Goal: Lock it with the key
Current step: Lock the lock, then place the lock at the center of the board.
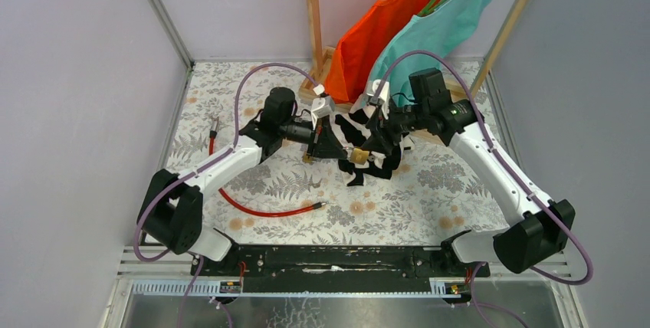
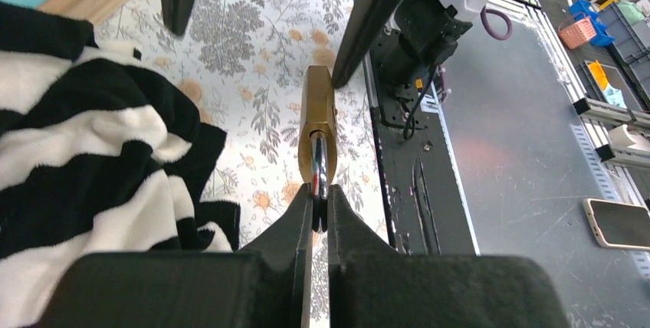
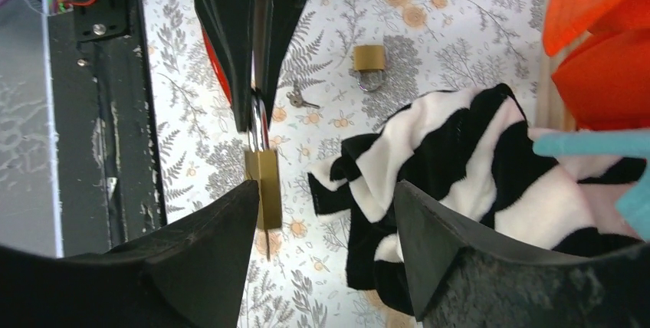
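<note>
Left end effector (image 2: 320, 198) is clenched on the shackle (image 2: 322, 161) of the padlock (image 2: 317, 109), right end effector (image 3: 326, 190) hangs released beside it, and a key (image 3: 296, 99) lies on the worktop (image 3: 460, 37) at upper centre, so the locking seems not yet done.

White arms (image 1: 230, 161), bulky black joints (image 1: 175, 217), looping purple cables (image 1: 257, 73), black wedge-shaped gripper fingers (image 3: 199, 267).

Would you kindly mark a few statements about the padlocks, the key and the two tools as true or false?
1. The left tool is shut on the shackle of a brass padlock. True.
2. The right tool holds the key. False: its jaws stand open, and the key lies on the table.
3. A second padlock lies near the key. True.
4. The striped cloth is red and white. False: it is black and white.
</note>
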Tool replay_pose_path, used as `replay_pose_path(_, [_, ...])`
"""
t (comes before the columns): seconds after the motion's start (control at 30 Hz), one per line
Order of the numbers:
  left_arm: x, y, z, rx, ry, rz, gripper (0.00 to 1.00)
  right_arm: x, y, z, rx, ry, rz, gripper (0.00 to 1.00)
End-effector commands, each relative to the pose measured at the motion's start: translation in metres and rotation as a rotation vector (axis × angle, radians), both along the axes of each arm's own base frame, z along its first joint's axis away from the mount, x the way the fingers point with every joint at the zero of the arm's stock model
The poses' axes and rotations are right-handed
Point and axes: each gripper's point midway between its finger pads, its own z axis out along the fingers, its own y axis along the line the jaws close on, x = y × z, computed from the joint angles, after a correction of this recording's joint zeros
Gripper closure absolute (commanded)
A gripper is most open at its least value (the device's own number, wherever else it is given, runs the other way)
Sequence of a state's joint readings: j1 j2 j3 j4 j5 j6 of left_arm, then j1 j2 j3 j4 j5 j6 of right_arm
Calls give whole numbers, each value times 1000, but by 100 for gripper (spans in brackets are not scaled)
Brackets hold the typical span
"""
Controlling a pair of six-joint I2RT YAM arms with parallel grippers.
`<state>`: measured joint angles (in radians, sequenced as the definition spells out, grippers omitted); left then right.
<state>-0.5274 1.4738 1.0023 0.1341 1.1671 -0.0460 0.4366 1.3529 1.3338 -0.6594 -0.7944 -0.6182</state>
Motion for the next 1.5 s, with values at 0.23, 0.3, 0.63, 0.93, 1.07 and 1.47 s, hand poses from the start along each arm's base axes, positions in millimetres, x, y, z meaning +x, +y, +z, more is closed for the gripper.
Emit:
replay_pose_path(0.23, [-10, 12, 25, -44, -68, -75, 100, -8, -9, -10, -11, -22, 54, 30])
replay_pose_path(0.3, [-9, 14, 26, -45, -75, -68, 100, -12, -9, -12, -10, -9, 75, 32])
replay_pose_path(0.63, [1, 20, 30, -47, -89, -17, 100, -22, -15, -15, -5, 24, 125, 35])
replay_pose_path(0.93, [4, 20, 35, -70, -69, -4, 100, -23, -4, -21, 50, 122, 149, 44])
replay_pose_path(1.07, [5, 20, 34, -74, -70, 0, 100, -24, 0, -24, 63, 155, 162, 51])
replay_pose_path(1.47, [10, 19, 29, -66, -82, 30, 100, -19, -2, -28, 21, 92, 154, 100])
